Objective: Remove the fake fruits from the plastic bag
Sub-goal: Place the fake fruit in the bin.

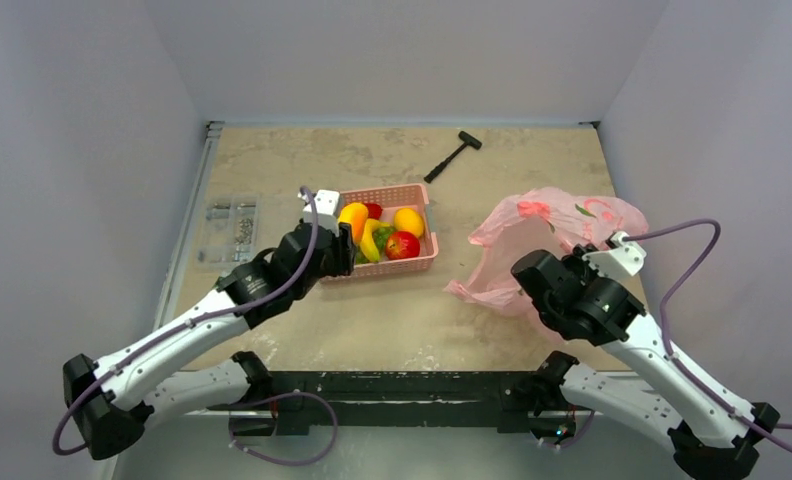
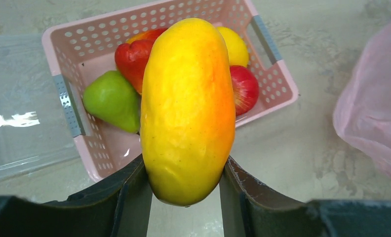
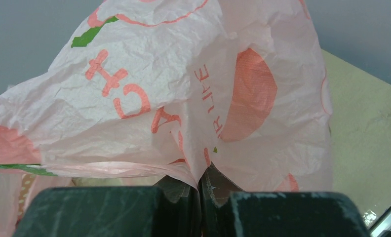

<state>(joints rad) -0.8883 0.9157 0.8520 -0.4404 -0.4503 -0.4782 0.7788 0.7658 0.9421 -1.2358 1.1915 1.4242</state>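
Beige, marbled stone pattern covers the table (image 1: 392, 320), which plain grey walls (image 1: 402, 50) box in on three sides. From above, a black hammer (image 1: 453, 156) lies near the far edge and a clear box (image 1: 230, 225) sits at the left, just beside a pink basket (image 1: 382, 192). A yellow banana (image 1: 370, 242) among the basket's contents shows only in this view. The left wrist view gives what the overhead blurs. The left gripper (image 2: 183, 173) is clamped on the lower end of a long orange-yellow fruit (image 2: 188, 98), a finger pressing each side, and holds it up at the basket's left end. Behind it in the basket lie a green pear (image 2: 112, 101), a red apple (image 2: 245, 89) and a yellow round fruit (image 2: 235, 47). The thin pink bag (image 3: 149, 98) sits crumpled on the right of the table, well apart from the basket. The right wrist view shows the right gripper (image 3: 199, 190) pinched shut on a fold of it, below red printed letters.
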